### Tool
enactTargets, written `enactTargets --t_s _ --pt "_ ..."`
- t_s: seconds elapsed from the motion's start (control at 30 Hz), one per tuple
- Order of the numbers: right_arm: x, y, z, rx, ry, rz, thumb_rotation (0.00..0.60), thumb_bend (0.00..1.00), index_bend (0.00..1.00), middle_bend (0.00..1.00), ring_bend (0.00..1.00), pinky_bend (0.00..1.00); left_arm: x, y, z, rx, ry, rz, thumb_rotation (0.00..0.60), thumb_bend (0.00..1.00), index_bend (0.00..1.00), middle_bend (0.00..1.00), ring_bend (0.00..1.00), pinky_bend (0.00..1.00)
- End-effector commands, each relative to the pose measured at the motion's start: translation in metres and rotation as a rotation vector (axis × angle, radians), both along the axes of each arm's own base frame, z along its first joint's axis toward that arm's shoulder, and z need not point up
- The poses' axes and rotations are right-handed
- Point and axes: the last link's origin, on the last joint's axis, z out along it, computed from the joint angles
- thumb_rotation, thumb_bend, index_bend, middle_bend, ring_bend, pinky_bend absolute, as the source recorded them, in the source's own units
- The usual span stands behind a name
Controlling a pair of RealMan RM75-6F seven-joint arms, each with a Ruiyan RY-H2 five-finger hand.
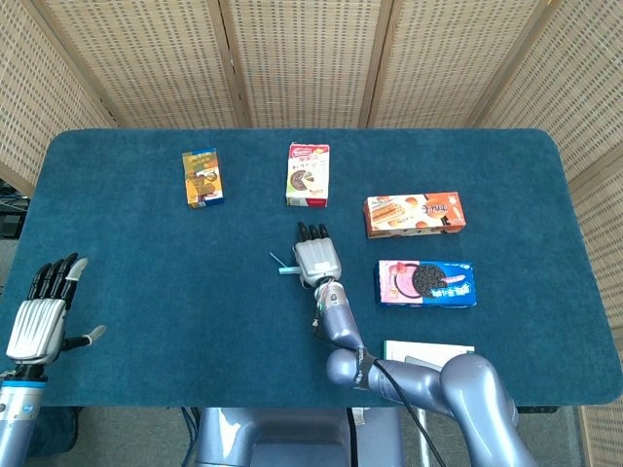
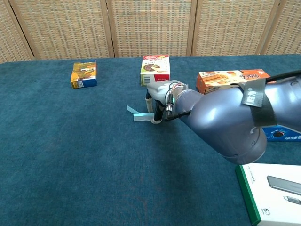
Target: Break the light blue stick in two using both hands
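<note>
Reaching down on the stick (image 2: 141,116) mid-table with my right hand (image 1: 316,260), fingertips at its right end, though I can't tell if I've actually got a grip. My left hand (image 1: 44,316) hangs open, holding nothing, way off by the table's edge. Next I probably need a firm pinch, then to bring the left over.

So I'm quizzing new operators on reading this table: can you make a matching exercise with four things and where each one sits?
Things:
1. light blue stick
2. left hand
3. yellow box
4. white and green box

Places:
A. far left part of the blue table
B. near right table edge, in front of the robot
C. under the right hand's fingertips, mid-table
D. raised open beside the table's near left corner

Pairs: 1-C, 2-D, 3-A, 4-B
</note>
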Motion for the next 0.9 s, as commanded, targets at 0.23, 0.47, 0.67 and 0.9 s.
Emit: enactTargets --t_s 0.23,0.47,0.67,0.9 --pt "-0.002 0.0 0.002 -0.006 0.006 0.017 0.6 0.43 0.58 0.0 0.0 0.0 0.002 0.002 0.0 -0.001 0.001 -0.001 0.6 0.0 0.0 0.0 0.0 0.0" --pt "-0.004 0.002 0.013 -0.008 -0.007 0.06 0.6 0.44 0.58 0.0 0.0 0.0 0.001 0.001 -0.002 -0.012 0.006 -0.002 0.6 0.0 0.0 0.0 0.0 0.0" --pt "0.0 0.01 0.034 0.009 -0.063 0.111 0.6 0.45 0.58 0.0 0.0 0.0 0.021 0.018 -0.003 -0.044 0.065 -0.109 0.6 0.0 0.0 0.03 0.01 0.0" --pt "0.001 0.019 0.052 0.022 -0.091 0.147 0.6 0.47 0.58 0.01 0.0 0.0 0.062 0.056 -0.009 -0.081 0.121 -0.338 0.6 0.0 0.05 0.71 0.59 0.36"
